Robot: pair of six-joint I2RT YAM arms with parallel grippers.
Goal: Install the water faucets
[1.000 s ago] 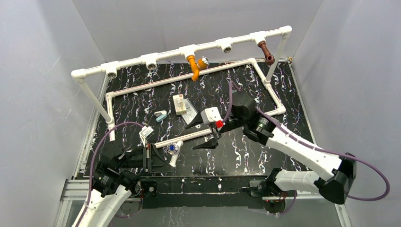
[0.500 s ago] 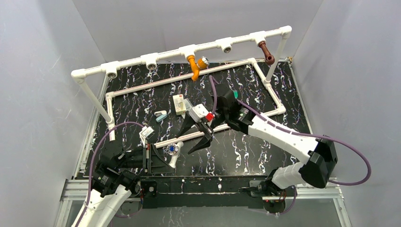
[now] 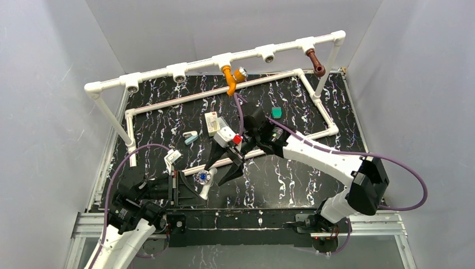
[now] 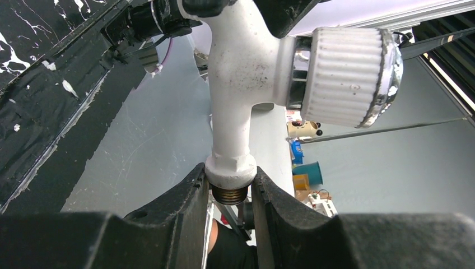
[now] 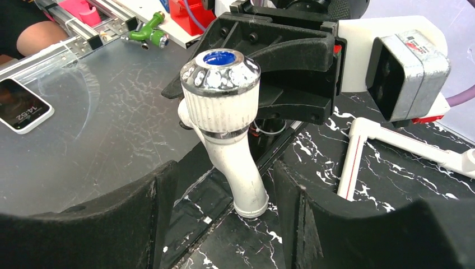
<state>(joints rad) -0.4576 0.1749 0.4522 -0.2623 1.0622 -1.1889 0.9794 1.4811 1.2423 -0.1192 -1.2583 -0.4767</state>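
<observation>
White faucet (image 3: 204,178) at near-left of counter (image 3: 291,179), threaded end clamped in left pincer (image 4: 229,188). Right pincer (image 5: 224,188) wide apart, empty, straddling the spout. Faucet's long axis runs up between its jaws, knob on top.

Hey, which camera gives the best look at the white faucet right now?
The right wrist view: the white faucet shows its blue-capped knob, body and spout clearly. The left wrist view shows it close, knob side-on, threaded end pinched by the left gripper. The top view shows it small.
</observation>
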